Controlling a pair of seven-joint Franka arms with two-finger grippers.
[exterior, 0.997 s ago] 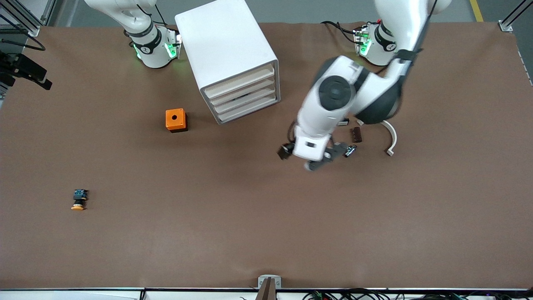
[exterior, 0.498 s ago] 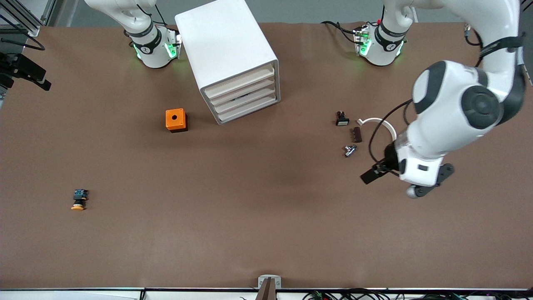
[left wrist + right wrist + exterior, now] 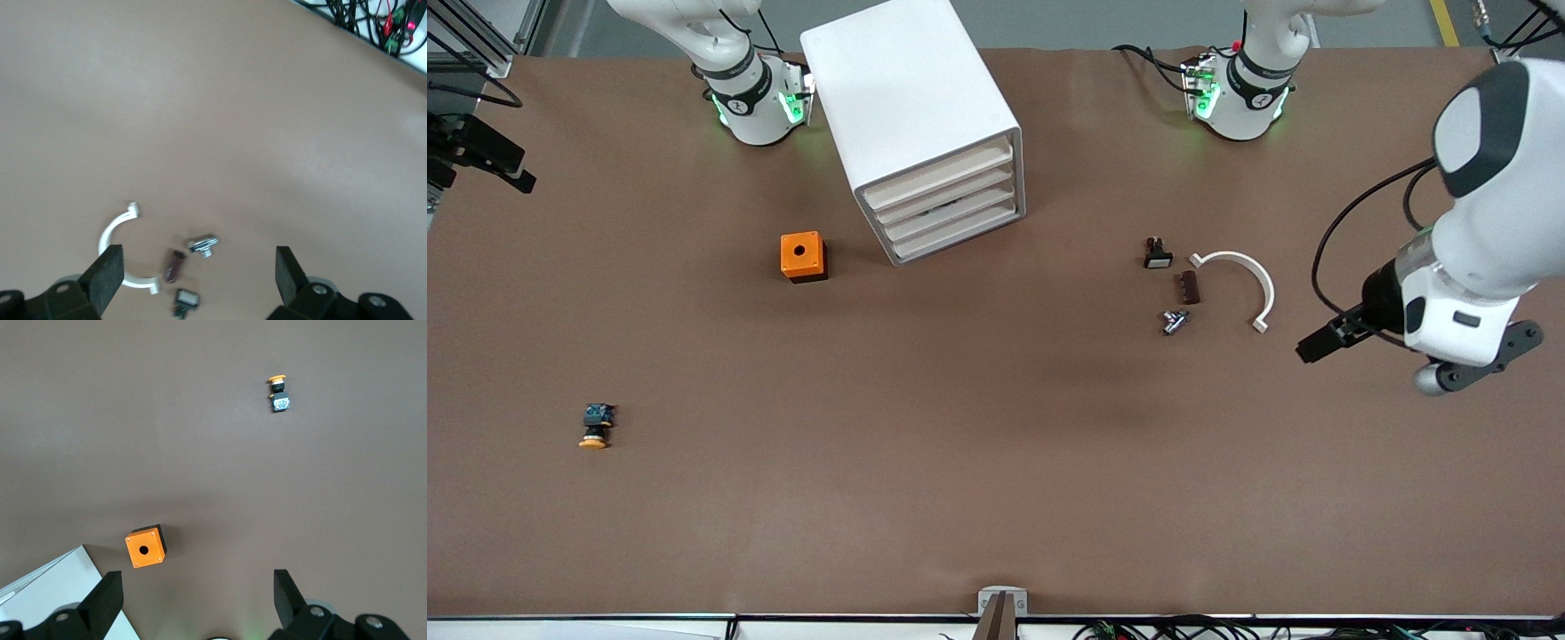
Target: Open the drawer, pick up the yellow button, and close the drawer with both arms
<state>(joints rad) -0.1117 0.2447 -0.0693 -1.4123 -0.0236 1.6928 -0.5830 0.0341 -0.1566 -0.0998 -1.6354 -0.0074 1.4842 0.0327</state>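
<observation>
The white cabinet [image 3: 911, 98] stands near the arms' bases, and its top drawer [image 3: 938, 172] sits flush like the three below it. The button [image 3: 595, 427] lies on the table toward the right arm's end, nearer the front camera; it also shows in the right wrist view [image 3: 278, 392]. My left arm [image 3: 1480, 231] hangs over the left arm's end of the table. My left gripper [image 3: 197, 272] is open and empty above the small parts. My right gripper [image 3: 197, 595] is open and empty, high over the table near the cabinet's corner [image 3: 40, 597].
An orange cube with a round hole [image 3: 802, 256] sits beside the cabinet, also in the right wrist view [image 3: 145, 547]. A white arc piece [image 3: 1245, 276], a brown piece [image 3: 1189, 287], a metal piece [image 3: 1174, 321] and a small black piece with a white face [image 3: 1157, 256] lie together.
My left arm has swung from in front of the cabinet out to the left arm's end of the table, uncovering the small parts. The cabinet, cube and button have not moved.
</observation>
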